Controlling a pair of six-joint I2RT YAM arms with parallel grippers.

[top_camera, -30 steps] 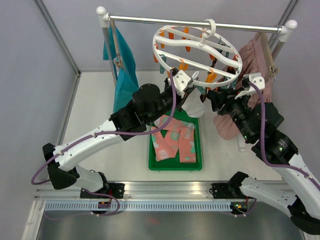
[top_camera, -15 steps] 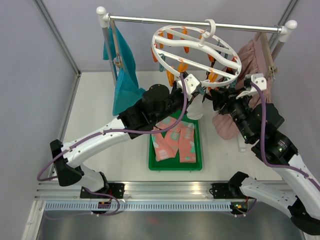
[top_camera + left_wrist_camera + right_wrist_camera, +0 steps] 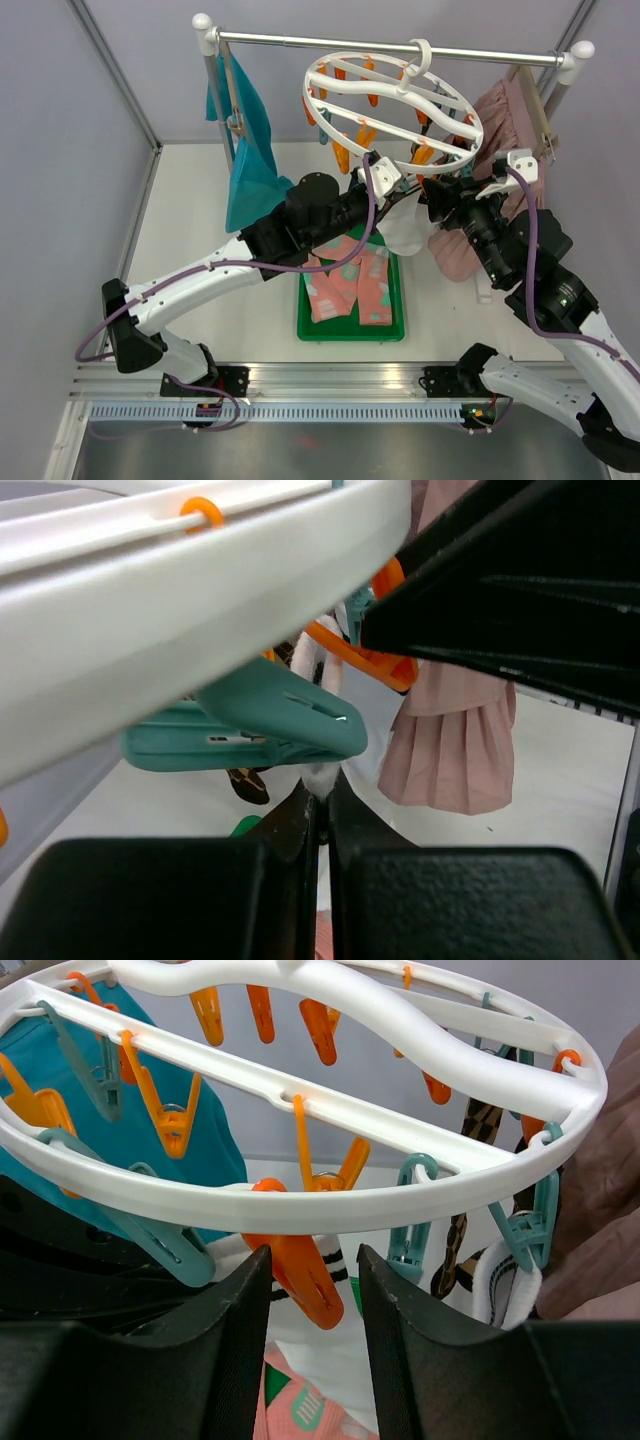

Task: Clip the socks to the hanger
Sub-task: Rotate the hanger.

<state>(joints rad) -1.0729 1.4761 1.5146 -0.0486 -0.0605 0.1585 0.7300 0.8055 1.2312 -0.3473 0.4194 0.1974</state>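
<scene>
Left wrist, left hand [image 3: 322, 815] pinching white sock [image 3: 320, 777], right hand [image 3: 313, 1255] half-open around orange clip [image 3: 300, 1282]

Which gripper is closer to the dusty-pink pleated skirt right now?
Right. The right gripper hangs just left of the dusty-pink pleated skirt; the left gripper is further left, shut on a white sock.

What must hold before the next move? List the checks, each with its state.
1. Left fingers pinching the white sock: ok.
2. Right fingers straddling an orange clip: ok.
3. That clip squeezed open: cannot tell.
4. Sock edge inside the clip's mouth: cannot tell.
5. Hanger hooked on the rail: ok.
</scene>
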